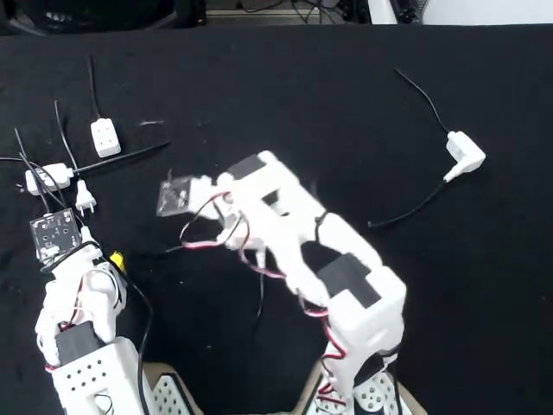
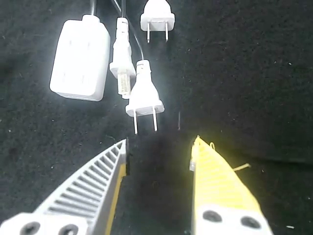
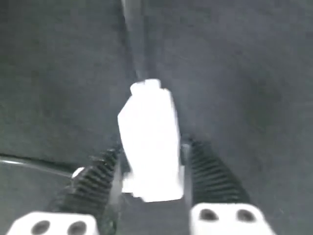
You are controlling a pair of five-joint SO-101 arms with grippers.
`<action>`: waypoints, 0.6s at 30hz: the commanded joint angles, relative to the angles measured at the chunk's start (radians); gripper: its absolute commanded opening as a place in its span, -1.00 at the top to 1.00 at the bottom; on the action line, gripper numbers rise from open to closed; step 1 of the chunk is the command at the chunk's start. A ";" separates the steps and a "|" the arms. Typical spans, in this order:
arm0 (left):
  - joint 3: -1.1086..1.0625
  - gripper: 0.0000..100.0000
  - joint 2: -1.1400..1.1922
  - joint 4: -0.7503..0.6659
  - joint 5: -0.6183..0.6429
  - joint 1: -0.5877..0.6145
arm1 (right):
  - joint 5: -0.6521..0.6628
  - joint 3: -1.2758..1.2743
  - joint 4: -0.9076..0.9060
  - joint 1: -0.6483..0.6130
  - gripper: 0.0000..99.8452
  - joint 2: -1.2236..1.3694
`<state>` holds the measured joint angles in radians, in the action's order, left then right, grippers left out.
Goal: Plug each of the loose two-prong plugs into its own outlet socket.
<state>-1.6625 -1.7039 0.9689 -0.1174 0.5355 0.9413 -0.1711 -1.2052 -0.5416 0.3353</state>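
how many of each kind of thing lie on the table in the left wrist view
two-prong plugs: 2
socket block: 1
white cable piece, kind unclear: 1
total: 4

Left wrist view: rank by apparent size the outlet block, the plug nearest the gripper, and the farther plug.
1. outlet block
2. near plug, just ahead of the left gripper
3. far plug. This rank is unsure: it lies farther from the camera and is cut by the frame edge, so the two plugs may be alike.
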 commanded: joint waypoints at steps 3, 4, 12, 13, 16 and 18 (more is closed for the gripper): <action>0.058 0.57 -0.008 -0.021 0.011 0.004 | -0.209 0.085 -0.058 0.204 0.97 -0.127; 0.058 0.57 -0.008 -0.021 0.011 0.004 | -0.230 0.084 -0.077 0.252 0.98 -0.166; 0.056 0.57 -0.008 -0.020 0.006 -0.038 | -0.445 0.084 -0.029 0.694 0.98 -0.398; 0.056 0.57 -0.008 -0.020 0.006 -0.041 | -0.474 0.087 -0.015 0.733 0.98 -0.397; 0.056 0.57 -0.008 -0.017 0.006 -0.044 | -0.520 0.084 0.031 0.813 0.98 -0.372; 0.054 0.57 -0.008 -0.017 0.006 -0.044 | -0.528 0.087 0.081 0.839 0.98 -0.331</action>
<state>-1.6625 -1.7039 0.9689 -0.1174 0.5048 0.4381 -0.1511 -1.1945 0.2486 0.0054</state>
